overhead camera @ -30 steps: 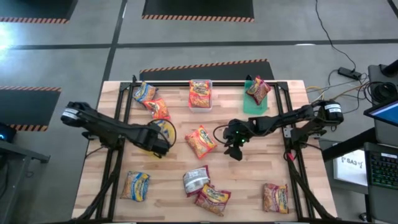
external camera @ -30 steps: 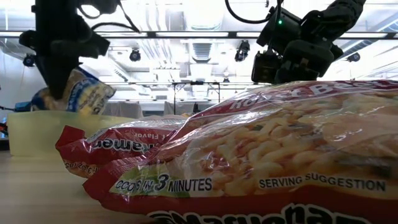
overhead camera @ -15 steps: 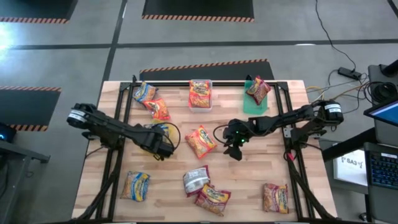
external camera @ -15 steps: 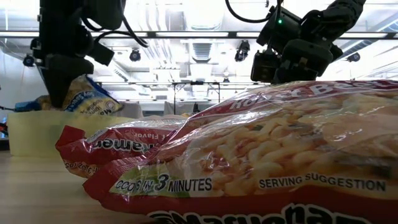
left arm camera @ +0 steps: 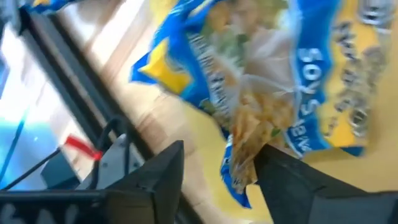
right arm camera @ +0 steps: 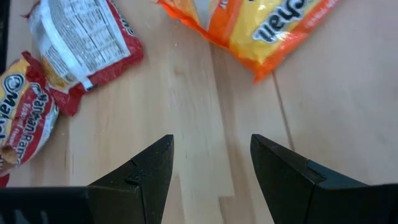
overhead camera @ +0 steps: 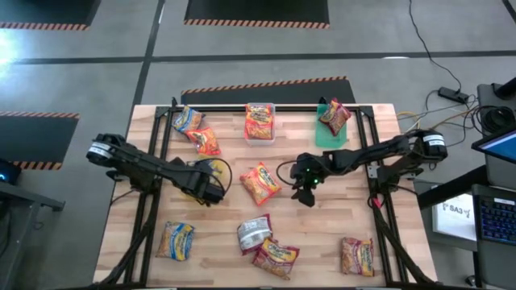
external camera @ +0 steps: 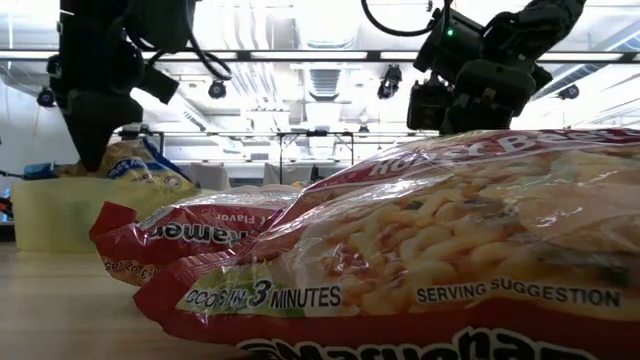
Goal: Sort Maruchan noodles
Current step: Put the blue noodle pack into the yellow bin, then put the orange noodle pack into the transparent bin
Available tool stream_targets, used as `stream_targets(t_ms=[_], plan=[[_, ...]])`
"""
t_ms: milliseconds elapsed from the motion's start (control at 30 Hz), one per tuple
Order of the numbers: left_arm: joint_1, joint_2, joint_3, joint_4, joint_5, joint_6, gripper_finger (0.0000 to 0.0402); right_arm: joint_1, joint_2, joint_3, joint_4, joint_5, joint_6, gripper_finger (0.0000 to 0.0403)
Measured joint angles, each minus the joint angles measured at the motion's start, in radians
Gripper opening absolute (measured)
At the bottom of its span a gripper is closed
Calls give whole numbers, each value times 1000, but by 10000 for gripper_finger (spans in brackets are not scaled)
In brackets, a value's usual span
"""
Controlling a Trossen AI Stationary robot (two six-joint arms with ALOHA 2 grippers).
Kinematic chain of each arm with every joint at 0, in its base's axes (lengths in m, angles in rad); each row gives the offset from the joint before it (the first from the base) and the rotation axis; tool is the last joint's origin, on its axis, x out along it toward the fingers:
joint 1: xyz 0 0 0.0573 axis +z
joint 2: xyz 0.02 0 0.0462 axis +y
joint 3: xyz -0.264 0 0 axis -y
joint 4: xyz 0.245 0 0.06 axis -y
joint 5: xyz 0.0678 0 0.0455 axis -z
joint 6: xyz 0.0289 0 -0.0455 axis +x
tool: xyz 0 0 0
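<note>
packets (external camera: 420, 240): glossy crinkly plastic | table (overhead camera: 322, 234): matt pale wood

bright ceiling lamps (external camera: 330, 75) glare; left wrist view motion-blurred.

Yellow-and-blue packet (left arm camera: 273, 87) — orange packet (right arm camera: 261, 25); yellow tub (external camera: 50, 210)

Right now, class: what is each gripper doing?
Left gripper: open, just above the yellow-and-blue packet in the yellow tub.
Right gripper: open, empty.
</note>
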Motion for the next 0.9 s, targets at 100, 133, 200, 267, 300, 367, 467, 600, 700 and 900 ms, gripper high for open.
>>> stream_targets(t_ms=[100,133,200,267,300,367,467,600,700,900], plan=[[0,-8,13,-57,-4,-65,194,-9,-33,22,-44,1,-9,203],[0,-13,19,-62,-16,-77,197,-11,-44,27,-45,2,-11,203],[-5,-21,34,-56,-34,-81,200,-14,-66,29,-48,2,-12,203],[-9,-22,60,-51,-60,-77,201,-16,-86,29,-51,6,-14,203],[-11,-22,76,-50,-77,-72,201,-16,-97,29,-53,14,-15,203],[-13,-24,110,-48,-119,-67,201,-16,-114,26,-56,49,-14,203],[-16,-24,153,-49,-190,-40,201,-16,-122,21,-60,102,-11,203],[-16,-24,197,-41,-254,-20,201,-16,-120,18,-55,106,-2,203],[-17,-24,201,83,-260,21,201,-15,-107,17,-41,105,33,203],[-21,-25,85,536,-197,195,201,-14,-46,15,16,103,129,203]])
